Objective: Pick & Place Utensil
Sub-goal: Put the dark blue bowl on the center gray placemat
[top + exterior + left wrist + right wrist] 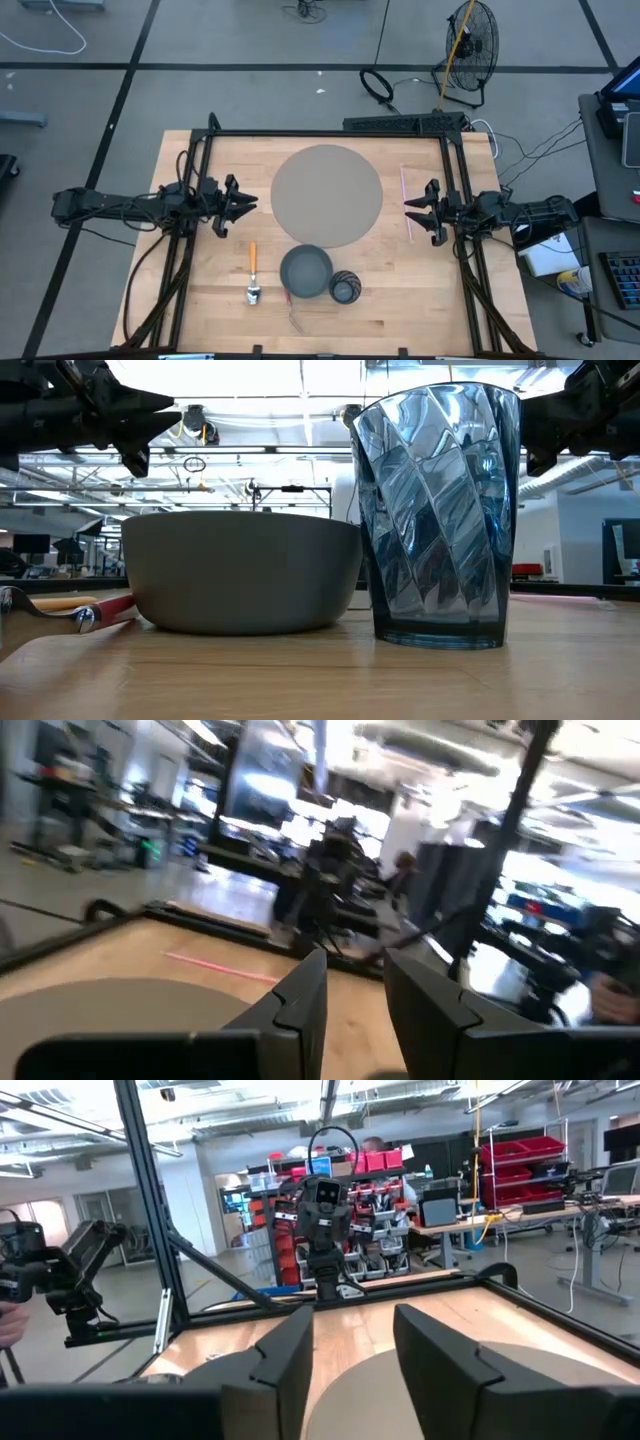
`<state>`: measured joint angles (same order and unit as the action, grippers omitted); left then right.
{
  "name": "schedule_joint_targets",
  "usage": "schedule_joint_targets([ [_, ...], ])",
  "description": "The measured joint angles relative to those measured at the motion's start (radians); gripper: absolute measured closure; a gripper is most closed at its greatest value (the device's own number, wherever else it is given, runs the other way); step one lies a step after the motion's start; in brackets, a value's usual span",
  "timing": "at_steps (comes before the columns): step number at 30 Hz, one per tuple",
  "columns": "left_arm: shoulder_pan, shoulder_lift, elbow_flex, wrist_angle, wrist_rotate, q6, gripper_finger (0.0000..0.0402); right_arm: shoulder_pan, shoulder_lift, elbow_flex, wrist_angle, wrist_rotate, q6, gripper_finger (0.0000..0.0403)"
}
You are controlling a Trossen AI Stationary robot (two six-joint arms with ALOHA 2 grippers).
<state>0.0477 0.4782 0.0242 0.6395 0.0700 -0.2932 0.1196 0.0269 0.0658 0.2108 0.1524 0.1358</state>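
Note:
A spoon (253,272) with an orange handle and a metal bowl lies flat on the wooden table, left of a grey bowl (306,271). In the low view the spoon (40,607) shows at the left, beside the grey bowl (240,570). A blue ribbed glass (345,287) stands upright to the right of the bowl. My left gripper (240,207) hovers open at the left rim of a round grey mat (327,195), above and beyond the spoon. My right gripper (415,210) hovers open at the mat's right rim.
A thin pink stick (408,200) lies right of the mat, under the right gripper. A red piece (115,607) shows by the bowl's left foot. The glass (437,515) stands close to the low camera. A black frame (330,133) borders the table's far side. Bare wood lies near the left and right edges.

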Motion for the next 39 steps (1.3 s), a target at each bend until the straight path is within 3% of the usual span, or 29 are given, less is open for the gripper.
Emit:
schedule_joint_targets([
  [6, -0.087, 0.118, 0.07, -0.116, 0.004, 0.062, 0.0293, 0.0, 0.038, 0.0, -0.003, 0.0, -0.015, 0.0271],
  [15, -0.198, 0.363, 0.407, -0.484, -0.125, 0.221, 0.0293, 0.0, 0.133, 0.0, 0.002, 0.056, 0.022, 0.025],
  [29, -0.234, 0.783, 0.719, -0.824, -0.15, 0.101, 0.0292, 0.0, 0.175, 0.0, 0.002, 0.055, 0.01, 0.0242],
  [35, -0.237, 0.873, 0.82, -0.947, -0.151, 0.105, 0.0269, 0.0, 0.175, 0.0, 0.002, 0.055, 0.01, 0.0242],
  [39, -0.24, 0.907, 0.84, -0.943, -0.152, 0.129, 0.0244, 0.0, 0.175, 0.0, 0.002, 0.055, 0.009, 0.0242],
])
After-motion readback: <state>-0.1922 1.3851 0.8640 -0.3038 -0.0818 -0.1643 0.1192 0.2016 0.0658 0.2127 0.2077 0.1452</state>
